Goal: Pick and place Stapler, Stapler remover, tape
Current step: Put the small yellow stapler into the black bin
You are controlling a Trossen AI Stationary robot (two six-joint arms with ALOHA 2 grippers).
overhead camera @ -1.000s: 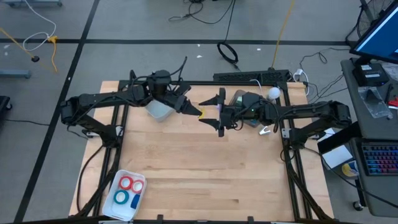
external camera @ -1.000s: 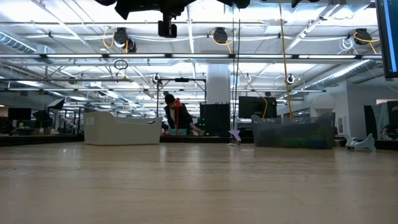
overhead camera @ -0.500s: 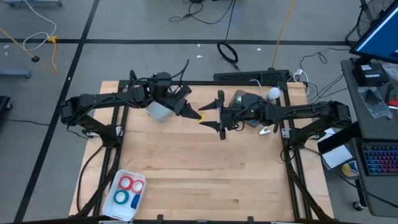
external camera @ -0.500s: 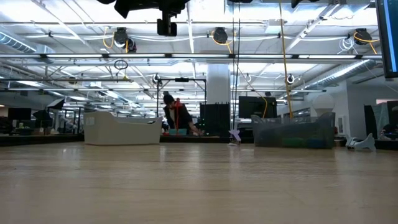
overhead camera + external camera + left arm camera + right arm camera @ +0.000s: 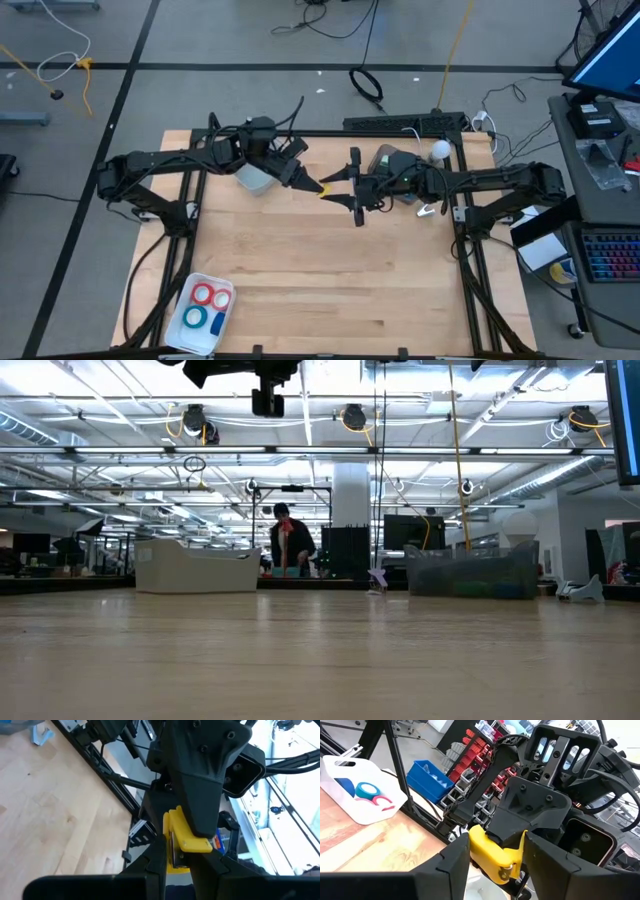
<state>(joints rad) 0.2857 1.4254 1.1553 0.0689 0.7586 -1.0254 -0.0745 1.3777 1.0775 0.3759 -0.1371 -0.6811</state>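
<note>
Table (image 5: pixel 330 270) of pale wood fills the high view, with both dark arms reaching toward each other over its far half. Left arm comes in from the left, right arm from the right, and their tips meet in the air above the boards.

Beneath the left arm stands a pale bin (image 5: pixel 256 178) near the table's far edge, and a clear bin (image 5: pixel 470 575) stands under the right arm. At the near left corner lies a white tray (image 5: pixel 190 331) holding the tape (image 5: pixel 204 296): two red rolls and one teal roll lying flat in it, and a dark blue piece standing on edge.

The left gripper (image 5: pixel 312 183) is clamped on a yellow stapler (image 5: pixel 325 188) remover, which hangs well above the wood. The right gripper (image 5: pixel 353 189) faces it, one finger (image 5: pixel 445 865) on each side of the stapler remover's other end; whether they press it yet cannot be told.

In the low view a person (image 5: pixel 290 542) stands far back in the room behind the table.
</note>
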